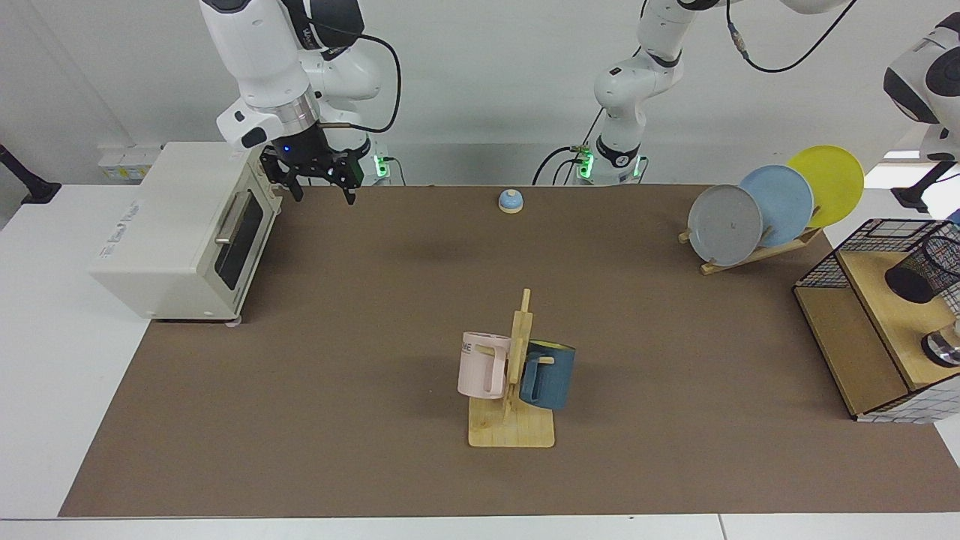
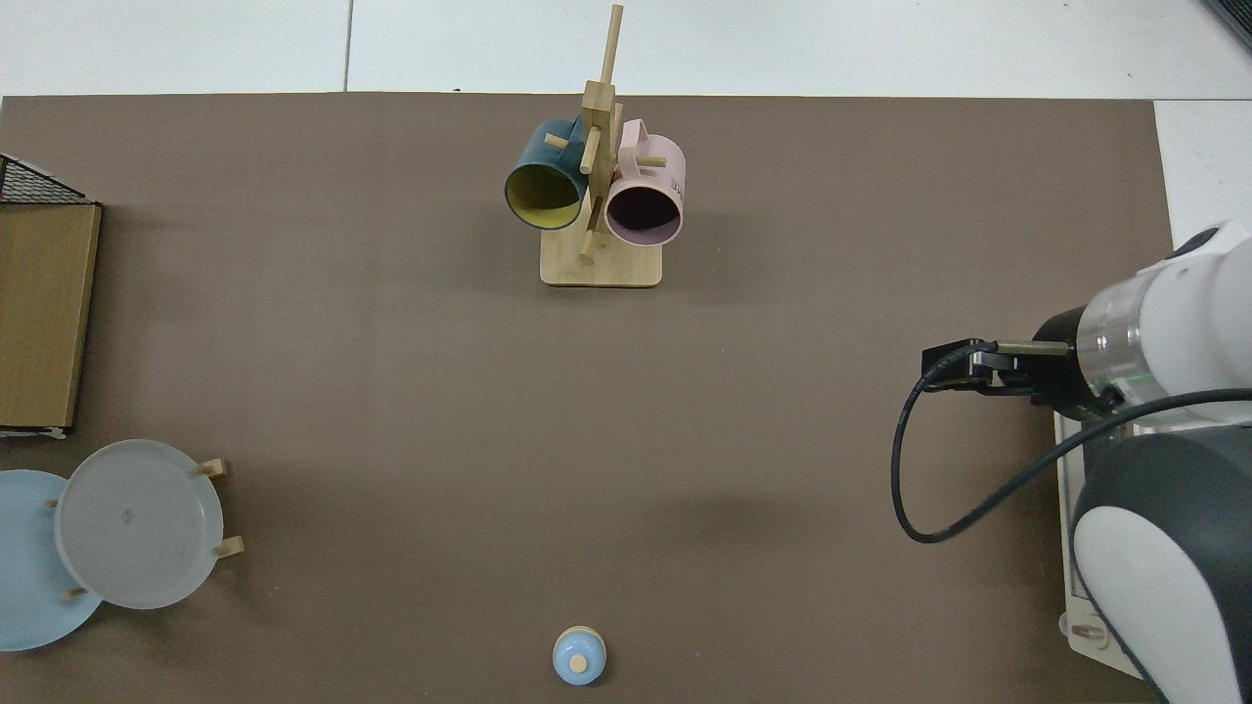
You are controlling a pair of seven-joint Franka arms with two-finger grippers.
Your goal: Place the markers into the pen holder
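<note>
The pen holder (image 1: 924, 271), a black mesh cup with a dark base, stands on the wooden shelf at the facing view's right edge, partly cut off. A small bluish tip (image 1: 955, 217) shows just above its rim; I cannot tell whether it is one of the markers. My right gripper (image 1: 322, 193) hangs open and empty beside the toaster oven's door, far from the holder. From above, the right gripper (image 2: 957, 370) sticks out over the mat. Of the left arm only the upper links (image 1: 919, 71) show above the shelf; its gripper is out of frame.
A white toaster oven (image 1: 180, 232) sits at the far left. A mug tree (image 1: 514, 390) with a pink and a blue mug stands mid-table. A blue bell (image 1: 511, 201) is at the back. A plate rack (image 1: 757, 217) and a wire-sided shelf (image 1: 855, 337) are at the right.
</note>
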